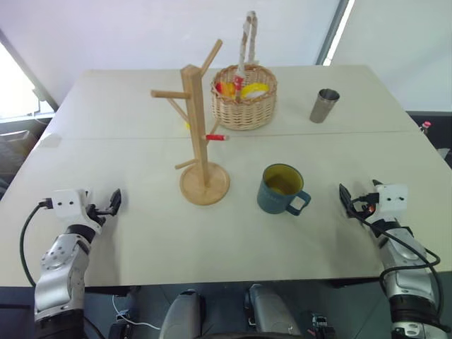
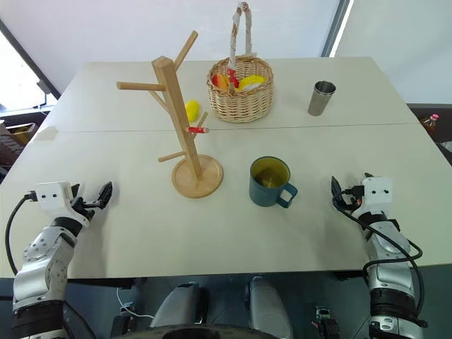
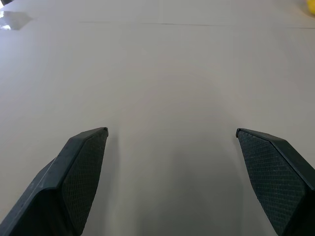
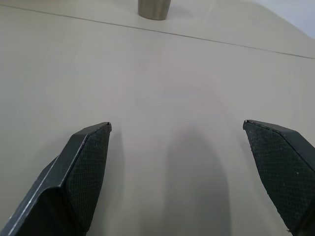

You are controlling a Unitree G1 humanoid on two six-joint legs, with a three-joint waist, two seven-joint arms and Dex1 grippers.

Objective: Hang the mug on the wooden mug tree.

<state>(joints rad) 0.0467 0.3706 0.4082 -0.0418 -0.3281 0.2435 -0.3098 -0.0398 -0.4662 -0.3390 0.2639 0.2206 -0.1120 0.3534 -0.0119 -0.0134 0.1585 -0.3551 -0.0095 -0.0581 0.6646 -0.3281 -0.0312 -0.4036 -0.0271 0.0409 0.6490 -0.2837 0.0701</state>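
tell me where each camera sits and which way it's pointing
Left eye view: on the head, looking forward and down over the pale table at the dark teal ceramic mug and light wooden mug tree; both arms show.
Right eye view: beside it, same scene.
Left wrist view: on the left wrist, looking along the open left gripper over bare tabletop.
Right wrist view: on the right wrist, along the open right gripper towards the steel tumbler, shared with both eye views.
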